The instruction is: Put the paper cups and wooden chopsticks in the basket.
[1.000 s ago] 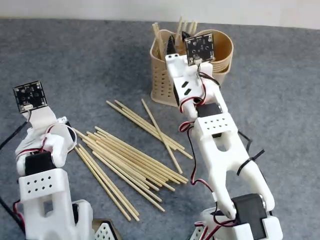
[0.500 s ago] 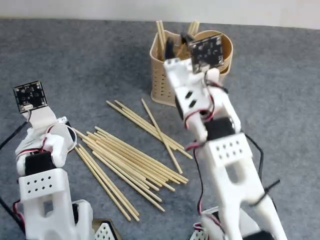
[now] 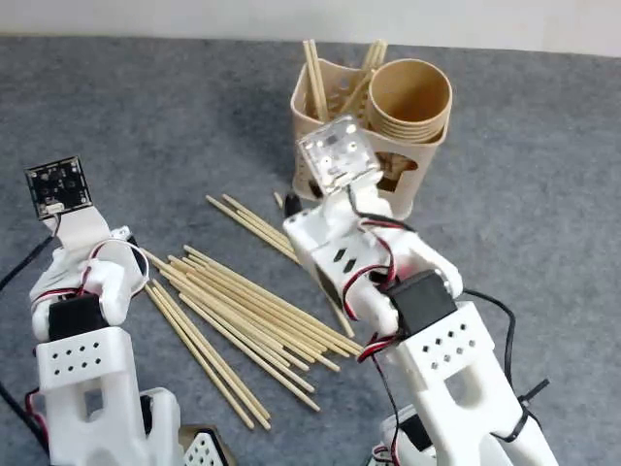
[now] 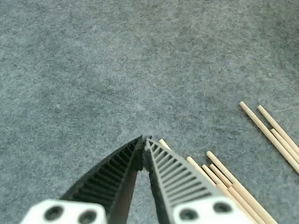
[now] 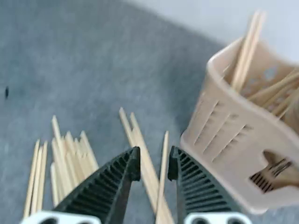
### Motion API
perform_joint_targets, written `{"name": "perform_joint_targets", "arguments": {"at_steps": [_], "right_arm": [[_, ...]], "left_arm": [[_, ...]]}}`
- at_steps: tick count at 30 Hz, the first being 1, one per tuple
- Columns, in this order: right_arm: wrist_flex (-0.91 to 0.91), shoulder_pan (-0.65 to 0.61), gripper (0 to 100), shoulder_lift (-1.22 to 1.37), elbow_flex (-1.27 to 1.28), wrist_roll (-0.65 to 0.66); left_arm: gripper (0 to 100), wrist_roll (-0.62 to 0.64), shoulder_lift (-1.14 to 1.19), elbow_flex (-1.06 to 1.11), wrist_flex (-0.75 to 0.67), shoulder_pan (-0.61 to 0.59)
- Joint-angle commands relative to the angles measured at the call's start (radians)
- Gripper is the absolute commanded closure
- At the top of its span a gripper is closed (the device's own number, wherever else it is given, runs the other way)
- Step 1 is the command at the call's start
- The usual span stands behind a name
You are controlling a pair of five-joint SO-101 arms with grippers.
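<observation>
- R arm's black ribbed gripper (image 5: 152,164): jaws parted a little, nothing in them. It hangs over the loose pale wooden chopsticks (image 3: 247,311), just beside the basket. One stick lies right below the gap.
- Loose chopsticks: spread in a slanting heap on the carpet between the two arms, a few strays nearer the basket.
- Beige slotted plastic basket (image 3: 315,160): upright at the far side, near the R gripper.
- Stack of brown paper cups (image 3: 410,95): sits inside the basket, on the side away from the L arm.
- Upright chopsticks (image 3: 314,76): lean in the basket's other part, tips above the rim.
- L arm's black ribbed gripper (image 4: 143,141): tips pressed together, empty, low over bare carpet w/ the nearest stick ends just beside it.
- Surface: grey short-pile carpet (image 3: 146,116) over the whole table.
- Room: pale strip of wall (image 3: 194,17) along the far edge.
</observation>
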Motion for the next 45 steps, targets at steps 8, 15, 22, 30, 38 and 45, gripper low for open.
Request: {"name": "perform_joint_targets", "arguments": {"at_steps": [8,15,22,30,38,45], "right_arm": [[0.033,-0.041,89.0,0.340,0.039,-0.003],[0.027,-0.007,89.0,0.630,-0.130,-0.002],[0.027,0.041,89.0,0.823,-0.263,0.032],[0.027,0.088,89.0,0.966,-0.351,0.058],[0.027,0.097,96.4,1.035,-0.374,0.060],[0.079,0.097,98.1,1.035,-0.375,0.060]], "left_arm": [[97,0.003,-0.016,-0.007,-0.041,-0.012],[97,0.003,-0.016,-0.007,-0.041,-0.012],[97,0.003,-0.016,-0.007,-0.041,-0.012],[97,0.003,-0.019,-0.007,-0.040,-0.012],[97,0.003,-0.021,-0.007,-0.038,-0.012],[97,0.003,-0.021,-0.007,-0.038,-0.012]]}}
